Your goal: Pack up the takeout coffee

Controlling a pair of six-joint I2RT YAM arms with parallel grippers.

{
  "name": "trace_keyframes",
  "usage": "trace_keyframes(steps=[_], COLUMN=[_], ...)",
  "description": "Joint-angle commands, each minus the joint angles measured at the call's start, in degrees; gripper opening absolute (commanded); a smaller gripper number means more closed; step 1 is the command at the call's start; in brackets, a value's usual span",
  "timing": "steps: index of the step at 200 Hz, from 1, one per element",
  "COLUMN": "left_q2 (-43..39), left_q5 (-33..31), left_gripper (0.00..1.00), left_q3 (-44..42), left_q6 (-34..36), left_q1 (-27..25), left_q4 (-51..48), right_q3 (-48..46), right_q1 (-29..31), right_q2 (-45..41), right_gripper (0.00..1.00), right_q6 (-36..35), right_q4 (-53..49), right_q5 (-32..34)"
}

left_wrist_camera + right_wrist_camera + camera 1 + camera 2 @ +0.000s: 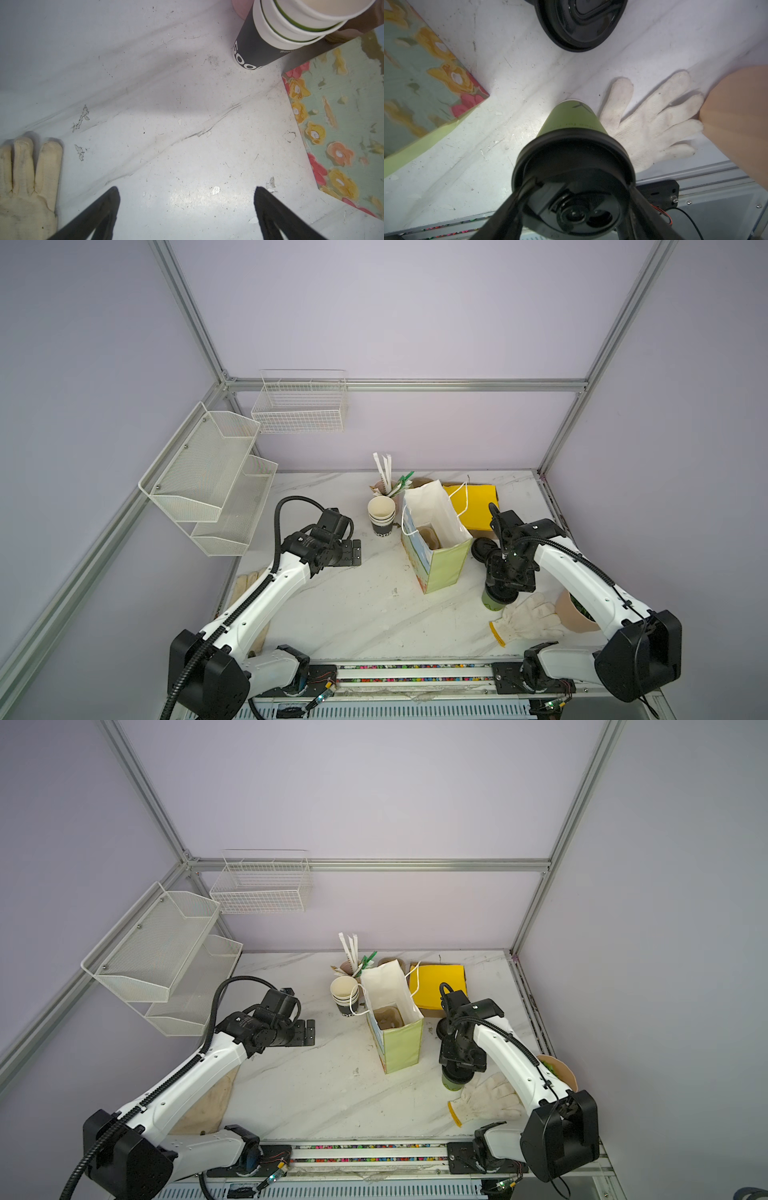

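White marble counter. Green paper takeout coffee cup, black-lidded, stands between floral paper bag and white knit glove. Right end effector straddles lid; pinched or not, cannot tell. Grip below rim, lift straight, keep upright.

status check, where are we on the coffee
Left gripper open, hovering. Takeout coffee upright on table, right gripper straddling its lid, grip unclear. White glove beside it.

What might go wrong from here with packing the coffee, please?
The right gripper flanks only the black lid of the green coffee cup; lifting there could pop the lid off. The white glove lies beside the cup and could snag. The paper bag has a narrow mouth, so the cup might catch its rim.
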Motion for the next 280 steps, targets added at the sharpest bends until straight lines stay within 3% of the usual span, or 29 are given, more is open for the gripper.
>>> trace_keyframes(steps=[1, 94, 216, 280], left_q2=[-0.1, -0.1, 0.1, -0.1], left_q5=[0.1, -0.1, -0.4, -0.5], left_gripper=[1.00, 1.00, 1.00, 1.00], left_q3=[6.6, 6.6, 6.7, 6.8], left_q6=[-0.1, -0.1, 0.0, -0.1], left_q1=[0.4, 0.4, 0.5, 0.6], left_q4=[0.2, 0.1, 0.0, 0.0], right_q3=[3.7, 17.0, 53.1, 68.0], right_q1=[0.2, 0.3, 0.2, 0.4], right_q2=[-1.5, -4.5, 0.3, 5.2], right_gripper=[0.69, 0.68, 0.68, 0.69], right_q6=[0.8, -1.6, -4.8, -4.7], right_q4=[-4.5, -7.0, -6.9, -5.5], right_q5=[2.4, 1.1, 5.0, -1.7])
